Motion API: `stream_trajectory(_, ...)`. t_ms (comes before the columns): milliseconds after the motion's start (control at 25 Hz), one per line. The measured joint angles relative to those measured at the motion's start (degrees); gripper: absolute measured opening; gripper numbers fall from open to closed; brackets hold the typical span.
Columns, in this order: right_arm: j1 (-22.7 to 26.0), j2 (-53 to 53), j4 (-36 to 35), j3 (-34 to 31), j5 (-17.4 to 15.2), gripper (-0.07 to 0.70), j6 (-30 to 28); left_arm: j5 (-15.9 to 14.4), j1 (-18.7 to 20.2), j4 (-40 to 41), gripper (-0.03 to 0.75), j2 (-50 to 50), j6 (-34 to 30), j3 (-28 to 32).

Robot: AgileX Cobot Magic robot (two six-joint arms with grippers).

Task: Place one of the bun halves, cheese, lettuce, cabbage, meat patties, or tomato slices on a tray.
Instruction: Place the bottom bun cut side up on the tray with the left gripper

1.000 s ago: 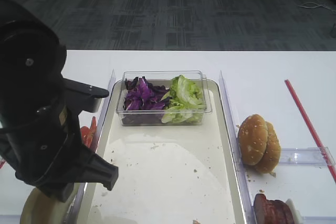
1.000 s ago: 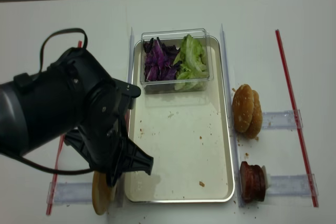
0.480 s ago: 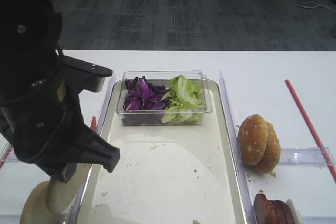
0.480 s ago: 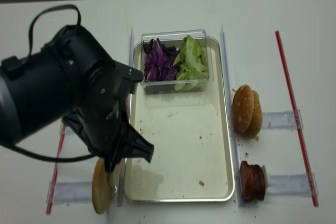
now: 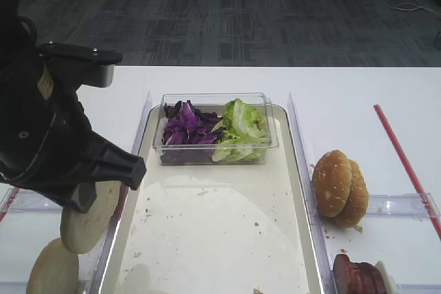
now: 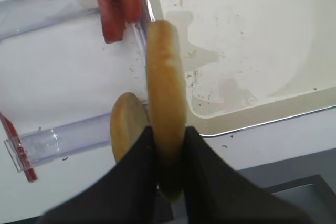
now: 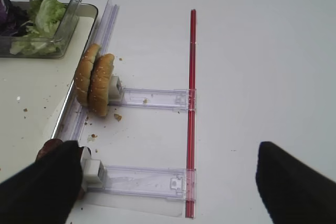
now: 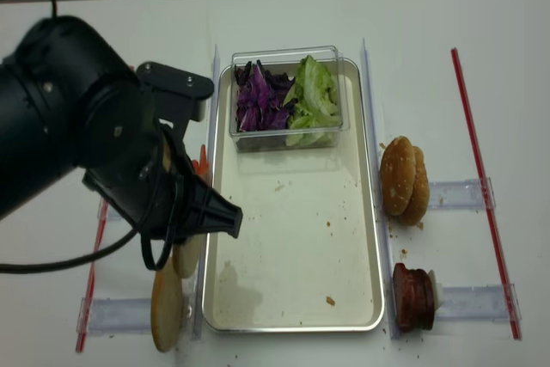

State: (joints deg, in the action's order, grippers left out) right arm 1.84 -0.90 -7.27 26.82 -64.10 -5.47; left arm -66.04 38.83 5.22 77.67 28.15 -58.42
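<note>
**Left gripper lifts a bun half beside the tray**

The white tabletop point(image 8: 284, 15) carries everything. On its left side the bulky black left arm point(image 8: 77, 143) fills much of both high views. In the middle lies the large rectangular shiny metal tray point(image 8: 375, 238) with raised edges and a cream, crumb-speckled floor. At the tray's far end stands a small clear plastic tub point(image 5: 215, 99); it holds a loose pile of dark purple shredded cabbage point(image 5: 185, 127) on the left and crinkled pale-green lettuce point(image 5: 239, 129) on the right, touching each other.

Right of the tray, two domed sesame-seeded golden-brown buns point(image 5: 339, 187) stand on edge against a clear plastic rail point(image 7: 152, 98). Nearer the camera, thick reddish-brown meat patties point(image 8: 412, 298) stand on edge at a second rail. A long red strip point(image 7: 191, 103) runs along the table beyond the rails.

Left of the tray, the left gripper point(image 6: 165, 145) is clamped on one flat round bun half point(image 6: 165, 93) with a tan crust. It is held on edge, clear of the table, over the tray's left rim. A second bun half point(image 5: 52, 272) stands on the table just below it. Thin red tomato slices point(image 6: 116, 1) stand just beside the tray's left edge.

In the right wrist view the right gripper's point(image 7: 168, 187) dark fingers point(image 7: 294, 182) stand wide apart above the table, with nothing between them.
</note>
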Motion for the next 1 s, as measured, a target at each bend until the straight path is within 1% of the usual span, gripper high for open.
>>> stream_trajectory(120, 0.0, 0.0, 0.0, 0.0, 0.0, 0.661, 0.0, 0.8, -1.9, -2.7, 0.125, 0.0, -2.2, 0.0)
stream_trajectory(200, 0.0, 0.0, 0.0, 0.0, 0.0, 0.661, 0.0, 2.2, -2.9, -4.5, 0.125, 0.0, -3.5, 0.0)
stream_trajectory(400, 0.0, 0.0, 0.0, 0.0, 0.0, 0.661, 0.0, 4.5, -3.5, -7.0, 0.124, 0.0, -5.6, 0.0)
stream_trajectory(520, 0.0, 0.0, 0.0, 0.0, 0.0, 0.661, 0.0, 6.7, -3.5, -7.8, 0.124, -0.1, -6.0, 1.0)
stream_trajectory(600, 0.0, 0.0, 0.0, 0.0, 0.0, 0.661, 0.0, 8.8, -3.5, -9.2, 0.123, -0.1, -6.6, 2.9)
stream_trajectory(800, 0.0, 0.0, 0.0, 0.0, 0.0, 0.661, 0.0, 12.9, -3.7, -14.0, 0.123, -0.1, -9.7, 6.3)
stream_trajectory(880, 0.0, 0.0, 0.0, 0.0, 0.0, 0.661, 0.0, 14.8, -4.7, -17.8, 0.123, -0.1, -12.6, 7.1)
stream_trajectory(1000, 0.0, 0.0, 0.0, 0.0, 0.0, 0.661, 0.0, 16.2, -7.1, -23.5, 0.123, -0.1, -17.7, 7.8)
